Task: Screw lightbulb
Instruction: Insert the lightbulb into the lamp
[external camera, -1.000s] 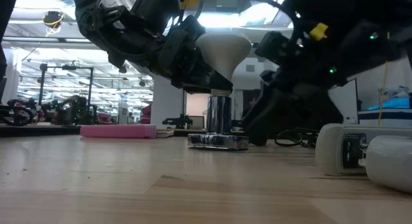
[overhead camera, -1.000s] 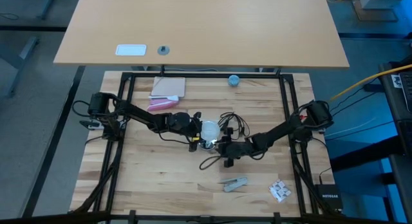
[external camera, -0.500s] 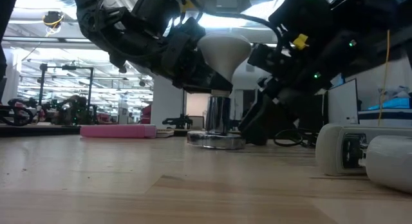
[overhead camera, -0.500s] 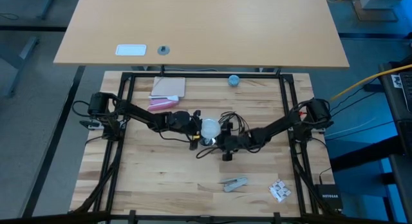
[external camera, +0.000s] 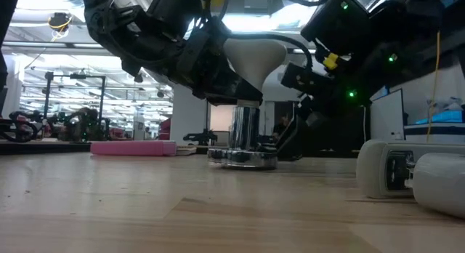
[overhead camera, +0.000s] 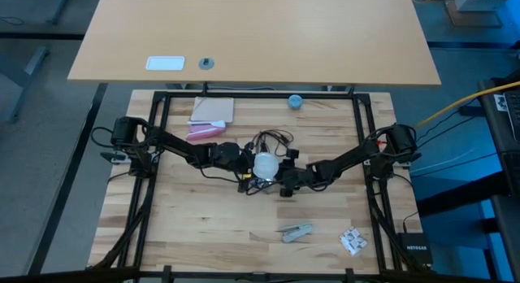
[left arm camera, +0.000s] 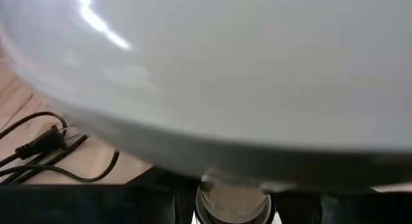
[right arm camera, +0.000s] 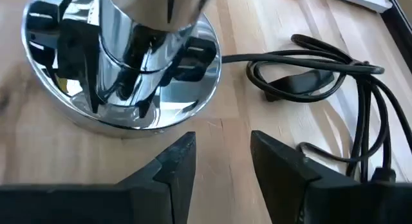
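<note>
White frosted lightbulb (external camera: 251,55) sits in your left hand (external camera: 225,82), clamped at its neck directly over the chrome socket (external camera: 245,129). Your right hand (right arm camera: 222,156), fingers parted and empty, sits beside the socket's base. Seating looks begun; how far it is screwed in you cannot tell.

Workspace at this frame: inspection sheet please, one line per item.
Surface: pale wood tabletop, black frame around it.
Job's things: white lightbulb sits neck-down over the shiny lamp base.
Clutter: pink block, tan pad, blue ball, grey clip, small packet.
Grippers: left tool shut on the lightbulb; right tool open, empty, low beside the lamp base.
Cables: black cord looped on the wood by the base.
Surroundings: second table behind with a white card; a person seen in the background.
</note>
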